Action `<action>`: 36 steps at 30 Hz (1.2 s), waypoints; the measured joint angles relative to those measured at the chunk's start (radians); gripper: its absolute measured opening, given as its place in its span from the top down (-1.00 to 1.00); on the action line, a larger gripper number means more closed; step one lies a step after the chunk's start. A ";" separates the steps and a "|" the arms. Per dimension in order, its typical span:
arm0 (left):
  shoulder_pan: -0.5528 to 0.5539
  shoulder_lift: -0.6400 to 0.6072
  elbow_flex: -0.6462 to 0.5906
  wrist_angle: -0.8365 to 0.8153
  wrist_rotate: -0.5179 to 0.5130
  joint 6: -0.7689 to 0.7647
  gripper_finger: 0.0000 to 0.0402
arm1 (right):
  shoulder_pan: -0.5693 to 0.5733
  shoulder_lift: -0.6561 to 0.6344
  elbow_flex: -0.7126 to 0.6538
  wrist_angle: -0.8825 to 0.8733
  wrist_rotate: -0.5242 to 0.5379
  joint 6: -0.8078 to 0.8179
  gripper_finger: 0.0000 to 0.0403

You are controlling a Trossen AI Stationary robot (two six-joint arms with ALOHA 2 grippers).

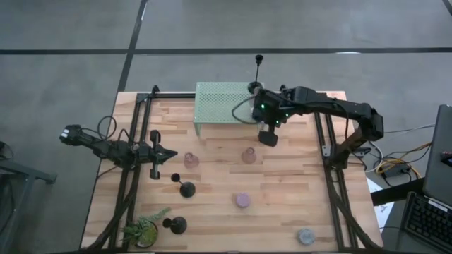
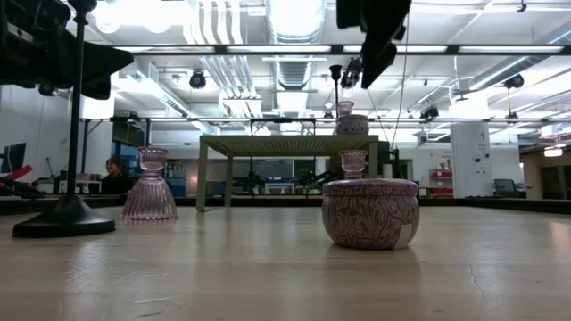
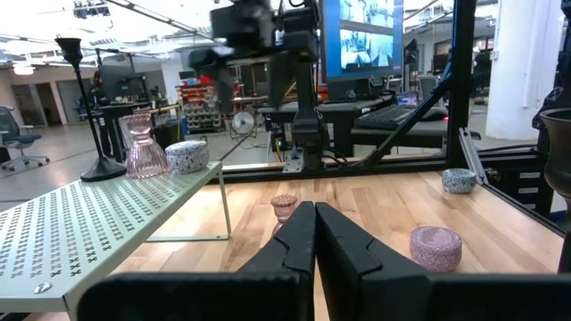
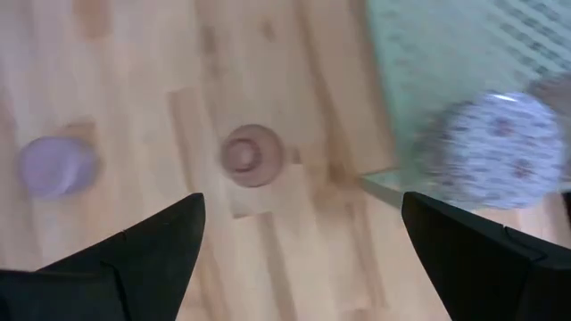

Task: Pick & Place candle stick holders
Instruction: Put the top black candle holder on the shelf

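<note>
On the pale green mesh rack (image 1: 222, 106) stand a black stemmed holder (image 3: 85, 107), a pink cup (image 3: 143, 147) and a patterned puck (image 3: 187, 156). Two pink cups (image 1: 191, 161) (image 1: 248, 155), two black holders (image 1: 185, 188) (image 1: 175, 224), a lilac puck (image 1: 242, 200) and a grey puck (image 1: 306, 236) stand on the table. My right gripper (image 4: 303, 241) is open and empty in the air just off the rack's near right corner, above a pink cup (image 4: 252, 156). My left gripper (image 3: 314, 236) is shut and empty at the table's left.
A small green potted plant (image 1: 145, 229) stands at the near left corner. Black frame rails (image 1: 131, 176) (image 1: 332, 183) run along both sides of the table. Two pink cups and the lilac puck stand between the rack and the near edge. A person (image 2: 113, 171) sits in the room beyond.
</note>
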 joint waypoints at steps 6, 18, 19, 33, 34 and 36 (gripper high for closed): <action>0.000 0.000 0.000 0.000 0.000 0.000 0.93 | 0.095 -0.022 0.000 -0.017 0.018 0.054 -0.85; 0.000 0.000 0.000 0.000 0.000 0.000 0.93 | 0.244 -0.008 -0.069 0.020 0.020 0.099 -0.85; 0.000 0.000 0.000 0.000 0.000 0.000 0.93 | 0.256 -0.008 -0.080 0.015 0.020 0.101 -0.85; 0.000 0.000 0.000 0.000 0.000 0.000 0.93 | 0.451 -0.054 -0.336 0.248 0.113 0.167 0.26; 0.000 0.000 0.000 0.000 0.000 0.000 0.93 | 0.463 -0.071 -0.357 0.261 0.143 0.176 0.41; 0.000 0.000 0.000 -0.001 0.000 0.000 0.93 | 0.484 -0.114 -0.403 0.298 0.177 0.194 0.72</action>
